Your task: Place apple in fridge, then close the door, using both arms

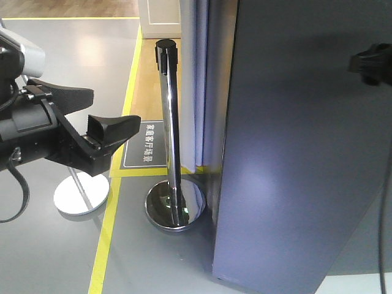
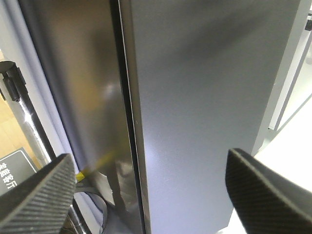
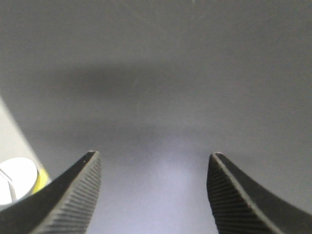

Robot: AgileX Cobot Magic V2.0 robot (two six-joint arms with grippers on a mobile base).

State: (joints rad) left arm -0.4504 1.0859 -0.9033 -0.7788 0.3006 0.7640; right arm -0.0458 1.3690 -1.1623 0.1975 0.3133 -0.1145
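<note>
The fridge shows as a dark grey body side (image 2: pixel 83 87) with the door (image 1: pixel 294 153) still partly open; a thin dark seam (image 2: pixel 127 122) runs between them at the hinge side. The apple is out of view. My left gripper (image 1: pixel 115 105) hangs open and holds nothing, left of the fridge and clear of it. In the left wrist view the same gripper (image 2: pixel 148 161) points at the seam and the door's outer face. My right gripper (image 3: pixel 153 156) is open, close in front of the plain grey door panel (image 3: pixel 156 73). A black part of the right arm (image 1: pixel 370 61) shows at the door's upper right.
A chrome stanchion post (image 1: pixel 170 122) on a round mirrored base (image 1: pixel 174 208) stands just left of the fridge. A white disc base (image 1: pixel 81 195) sits further left. Yellow floor tape (image 1: pixel 113 202), a dark floor sign (image 1: pixel 147 145) and a pale curtain (image 1: pixel 197 79) lie behind.
</note>
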